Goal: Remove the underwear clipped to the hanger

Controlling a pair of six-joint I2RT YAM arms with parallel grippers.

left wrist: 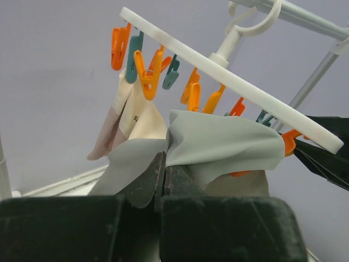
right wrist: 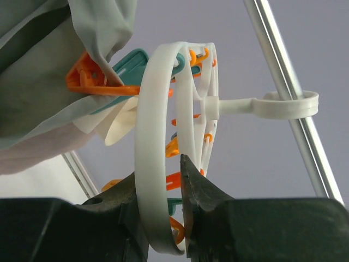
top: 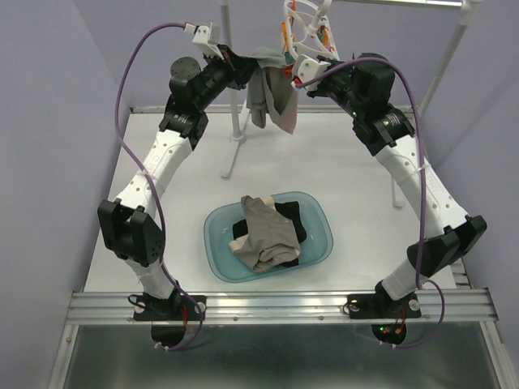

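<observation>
Nearest thing worth mentioning is the see-through teal basin [top: 217, 239], sitting on the white table [top: 365, 203] about midway between the two arms. It holds two pieces of the underwear: the beige-taupe one [top: 268, 235] is crumpled on top, and the black one [top: 293, 219] sticks out underneath it on both sides.

Further back, both arms reach up to the hanger [top: 304, 32] at the far edge. The left gripper [left wrist: 164, 169] has its jaws pressed right together, with a fold of the grey underwear [left wrist: 223, 142] pinched between the tips. That grey piece hangs below the hanger's ring and is bunched up where the gripper has it. On the right side an orange clothespin [right wrist: 92, 82] bites its edge, so it's clipped on there.

The right gripper [right wrist: 158, 180] comes in from the right, and its jaws are set narrow around the hanger's white ring, one finger on each side and both touching the plastic. So it's holding the hanger itself, not any cloth.

Behind the grey piece, the pale pink underwear [left wrist: 106, 136] dangles from clips on the far left side of the ring. The other orange and teal pins hang with nothing in them.

Furthest back, the hanger's hook [left wrist: 256, 22] loops over the white rack pole [right wrist: 289, 93], and the ring tilts down to the right in the left wrist view.
</observation>
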